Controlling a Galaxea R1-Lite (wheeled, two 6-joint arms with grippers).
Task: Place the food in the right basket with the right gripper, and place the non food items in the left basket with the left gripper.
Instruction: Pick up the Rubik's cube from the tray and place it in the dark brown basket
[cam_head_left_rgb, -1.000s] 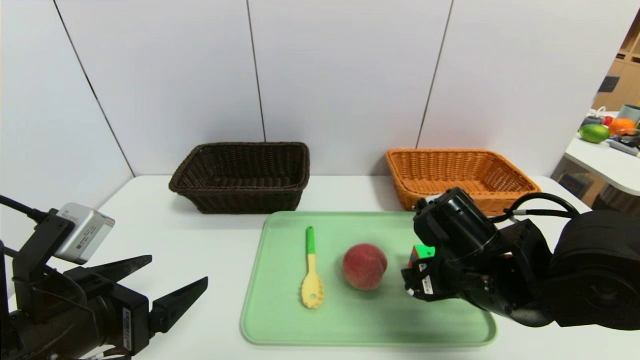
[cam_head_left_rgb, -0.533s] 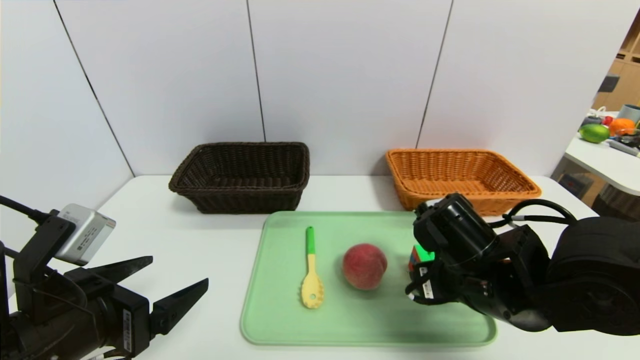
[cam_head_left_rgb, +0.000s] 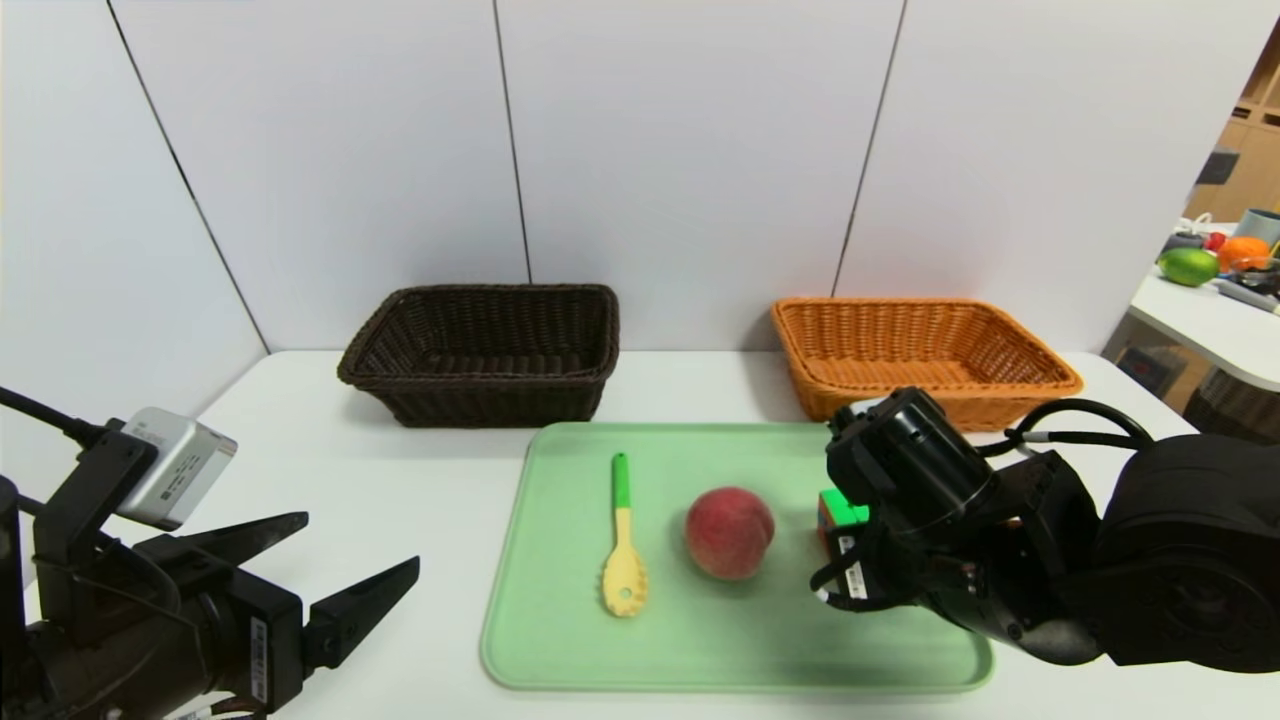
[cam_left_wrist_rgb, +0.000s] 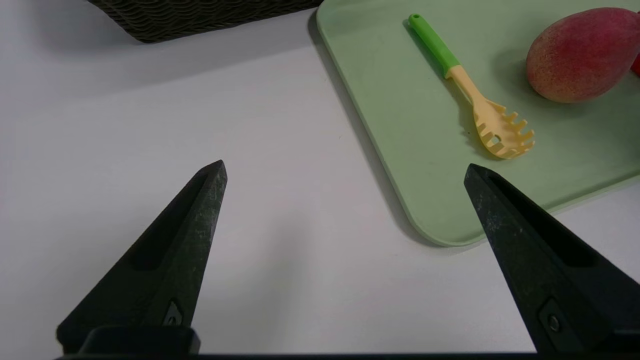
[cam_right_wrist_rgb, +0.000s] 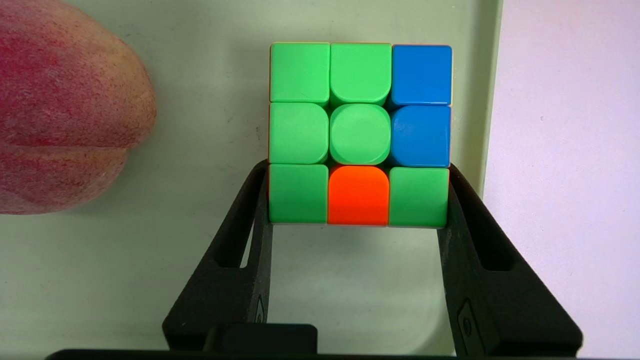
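Left gripper (cam_head_left_rgb: 345, 575) hangs parked over the desk (cam_head_left_rgb: 400, 480) at 8 o'clock of the green tray (cam_head_left_rgb: 740, 660), fingers (cam_left_wrist_rgb: 197, 215) spread wide and empty, probably waiting for its non-food turn. On the tray: pasta spoon (cam_head_left_rgb: 624, 540) at 9 o'clock of the peach (cam_head_left_rgb: 729, 532), puzzle cube (cam_head_left_rgb: 838, 510) at 3 o'clock; dark basket (cam_head_left_rgb: 480, 355) at 11, orange basket (cam_head_left_rgb: 920, 350) at 1, nothing visible in either. Right gripper (cam_right_wrist_rgb: 358, 200) fingers (cam_right_wrist_rgb: 252, 220) clamp the cube's near row, a non-food grab, clear only from the right wrist view; the head view mostly hides it behind the arm.

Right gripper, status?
Right gripper closed on multicoloured puzzle cube, cube on green tray. Left gripper open, parked. Red peach untouched. Nothing blocking.
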